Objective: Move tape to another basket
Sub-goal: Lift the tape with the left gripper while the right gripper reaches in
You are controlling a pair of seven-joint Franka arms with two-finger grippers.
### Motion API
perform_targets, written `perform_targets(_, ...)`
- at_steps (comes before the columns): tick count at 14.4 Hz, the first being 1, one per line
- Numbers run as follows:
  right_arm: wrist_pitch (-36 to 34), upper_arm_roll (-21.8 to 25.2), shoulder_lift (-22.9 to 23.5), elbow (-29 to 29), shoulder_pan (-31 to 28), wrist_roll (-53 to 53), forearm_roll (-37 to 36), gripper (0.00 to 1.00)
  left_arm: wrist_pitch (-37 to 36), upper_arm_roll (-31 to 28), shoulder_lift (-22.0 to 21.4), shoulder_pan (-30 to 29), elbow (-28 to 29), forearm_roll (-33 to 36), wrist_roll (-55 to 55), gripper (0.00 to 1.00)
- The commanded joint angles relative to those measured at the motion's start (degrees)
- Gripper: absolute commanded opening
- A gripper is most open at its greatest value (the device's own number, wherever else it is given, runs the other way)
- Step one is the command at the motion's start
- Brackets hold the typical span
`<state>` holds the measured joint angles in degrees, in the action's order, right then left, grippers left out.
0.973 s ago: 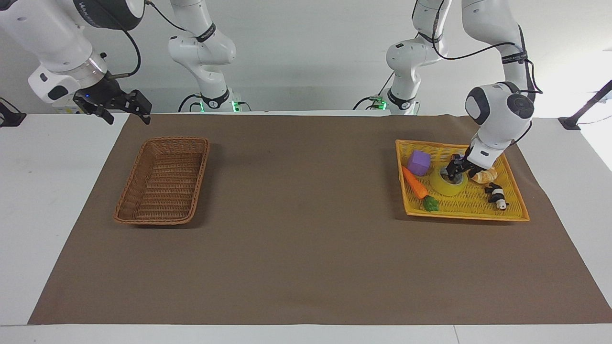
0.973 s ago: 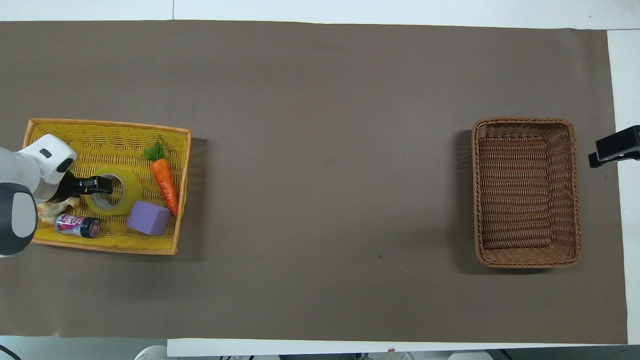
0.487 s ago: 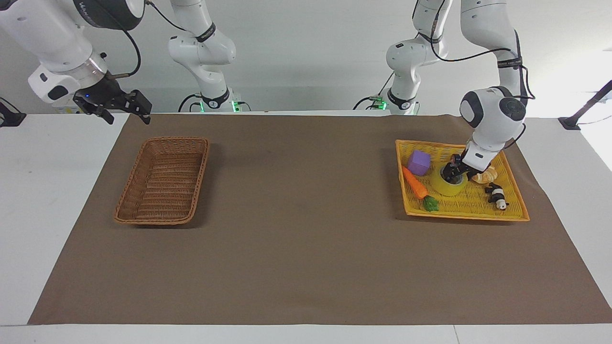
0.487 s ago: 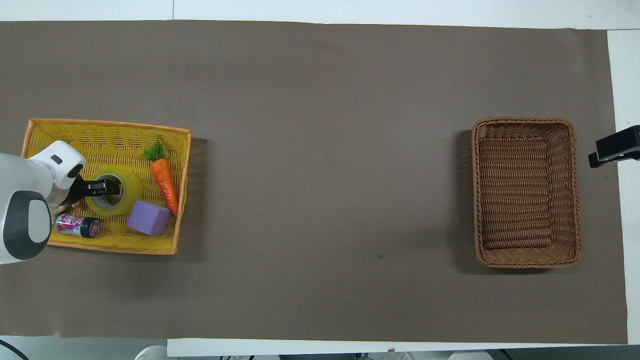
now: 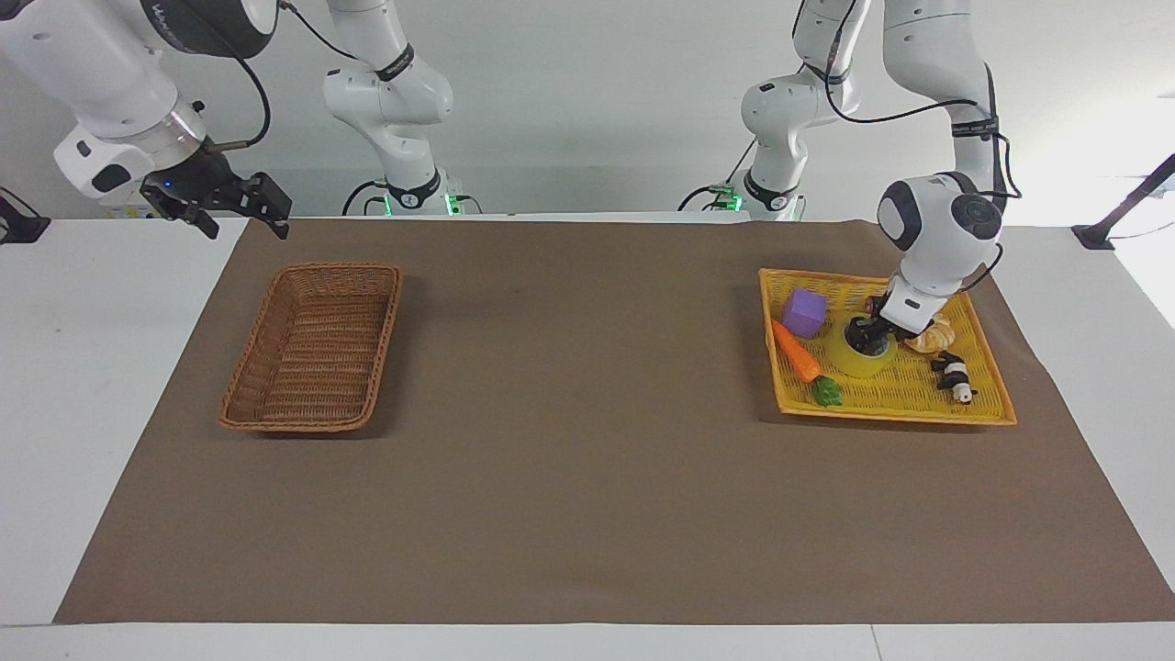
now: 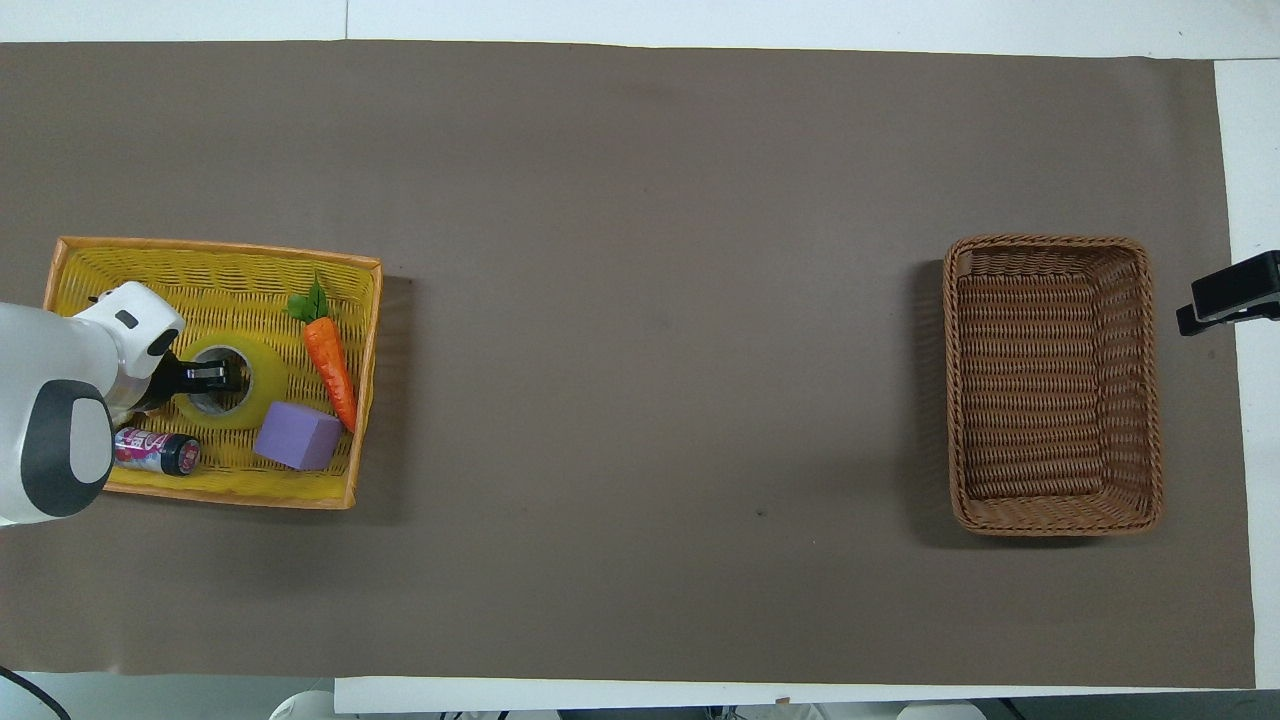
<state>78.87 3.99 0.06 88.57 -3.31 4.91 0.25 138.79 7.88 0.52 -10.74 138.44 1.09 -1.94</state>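
Down at the right of the facing frame, the left end effector (image 5: 867,334) sits low on the wide roll of translucent yellow packing tape (image 5: 864,360), its tips reaching into the roll's white core; whether its fingers clamp the roll's wall or merely stand inside the hole cannot be told. The tape lies flat in the flat bright yellow-orange woven tray (image 5: 982,404), at the middle left of the overhead frame. Around it in that tray lie a purple foam cube (image 5: 804,312), an orange toy carrot with green leaves (image 5: 795,352), a tan bread-like piece (image 5: 932,340) partly hidden under the arm, and a small dark can with a pink label (image 6: 155,451). The cube sits just beside the tape, and the carrot lies next to both.

At the middle left of the facing frame, and the middle right of the overhead one, stands the deep rectangular brown woven wicker basket (image 5: 312,347), well apart from the tray on the brown mat (image 5: 587,477) that covers the white surface (image 5: 101,367).

The right end effector (image 5: 220,204) hangs at the upper left of the facing frame, over the mat's corner, its fingers spread apart and holding nothing; that arm waits.
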Motion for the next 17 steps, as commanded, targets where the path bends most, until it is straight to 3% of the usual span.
perform_targets(1,0.23,-0.3,-1.29,1.52,-0.3,1.06,-0.34,0.99,0.87,-0.24,-0.26,0.19,0.86,-0.39,-3.23,0.0)
perform_targets(4,0.32,-0.3,-1.29,1.52,-0.3,1.06,-0.34,0.99,-3.85,-0.33,-0.52,0.1,-2.89,-0.39,-4.21,0.0)
perform_targets(7,0.32,-0.3,-1.29,1.52,-0.3,1.06,-0.34,0.99,-22.36,0.11,1.22,1.94,-18.68,-0.39,-2.38,0.0)
perform_targets(10,0.32,-0.3,-1.29,1.52,-0.3,1.06,-0.34,0.99,-36.19,0.11,2.47,9.57,-33.9,-0.48,6.83,0.0)
perform_targets(14,0.23,-0.3,-1.29,1.52,-0.3,1.06,-0.34,0.99,-35.96,0.2,2.47,22.05,-37.63,-4.06,24.32,0.0)
perform_targets(17,0.06,-0.3,-1.29,1.52,-0.3,1.15,-0.34,0.99,-35.79,0.38,2.29,28.48,-37.81,-6.27,29.7,0.0)
